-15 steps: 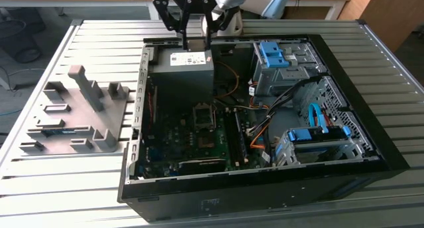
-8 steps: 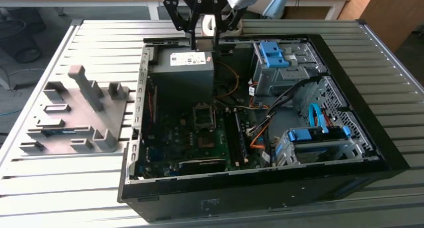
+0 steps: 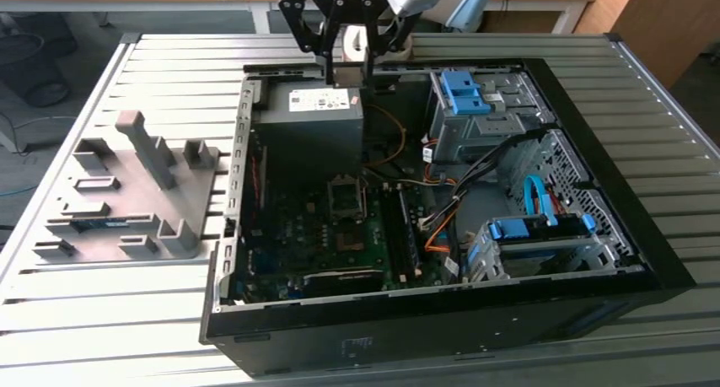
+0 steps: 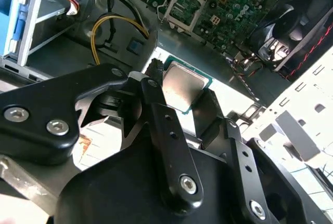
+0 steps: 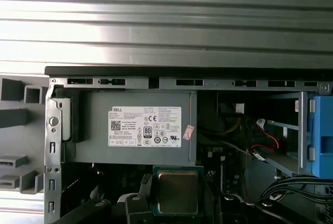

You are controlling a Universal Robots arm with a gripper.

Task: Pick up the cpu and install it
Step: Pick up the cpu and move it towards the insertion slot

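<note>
One cpu (silver top visible) clamped in gripper above case.

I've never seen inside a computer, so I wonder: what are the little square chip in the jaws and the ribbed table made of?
The cpu held in the jaws looks like a dull silver-grey metal lid, softly reflecting light, on a green rim, probably circuit board. The table seems bare metal, perhaps aluminium: pale grey ribbed slats with satin sheen.
</note>
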